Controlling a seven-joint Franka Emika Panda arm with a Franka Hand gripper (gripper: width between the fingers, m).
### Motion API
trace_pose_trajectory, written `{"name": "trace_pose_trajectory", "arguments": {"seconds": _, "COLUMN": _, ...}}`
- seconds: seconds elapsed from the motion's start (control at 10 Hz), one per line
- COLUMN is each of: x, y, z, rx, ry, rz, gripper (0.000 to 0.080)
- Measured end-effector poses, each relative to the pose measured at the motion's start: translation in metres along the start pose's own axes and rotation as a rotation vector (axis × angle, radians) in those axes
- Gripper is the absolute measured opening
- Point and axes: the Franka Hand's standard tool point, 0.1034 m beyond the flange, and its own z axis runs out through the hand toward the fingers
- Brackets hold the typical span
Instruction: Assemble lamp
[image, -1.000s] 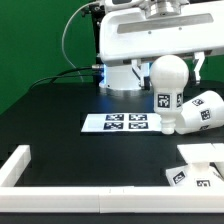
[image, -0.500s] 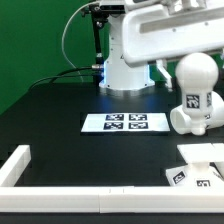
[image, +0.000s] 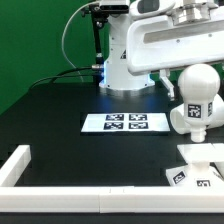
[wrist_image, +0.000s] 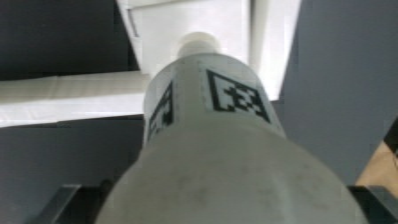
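Since the end effector (wrist_image: 222, 195) is closed on the bulb's wide head, you appear to be in the carry step, taking the bulb to the base block before screwing it in. That is my judgement from how things stand, not something seen.

Start with the black desk (image: 60, 120). The marker board (image: 125, 123) lies flat near its middle.

The lamp shade (image: 178, 121) seems to lie on its side at the exterior view's right. Only a rounded white end shows low behind the bulb, so I cannot tell exactly how it sits.

The angular base block (image: 205, 157) rests at the near right corner of the exterior view, well apart from the marker board.

The bulb (image: 203, 85) is held upright, round head up and a tag facing the camera. It is to the exterior view's right of the marker board and farther back than the base block. Its lower end is clear of the desk.

In the wrist view the bulb runs straight out from the end effector and fills the frame, with its narrow tip pointing away.

Next, you would need to bring that narrow tip directly over the base block's socket, keep the bulb vertical, lower it until it seats, then twist. No socket shows in either view, so line up with care.
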Motion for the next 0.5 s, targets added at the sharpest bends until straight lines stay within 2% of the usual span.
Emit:
{"name": "trace_pose_trajectory", "arguments": {"seconds": 0.1, "x": 0.008, "y": 0.003, "z": -0.001, "rx": -0.011, "ry": 0.009, "rz": -0.031, "gripper": 0.0573}}
{"name": "trace_pose_trajectory", "arguments": {"seconds": 0.3, "x": 0.007, "y": 0.006, "z": 0.004, "rx": -0.016, "ry": 0.003, "rz": -0.044, "gripper": 0.0573}}
{"name": "trace_pose_trajectory", "arguments": {"seconds": 0.5, "x": 0.002, "y": 0.000, "z": 0.009, "rx": -0.013, "ry": -0.005, "rz": -0.048, "gripper": 0.0573}}
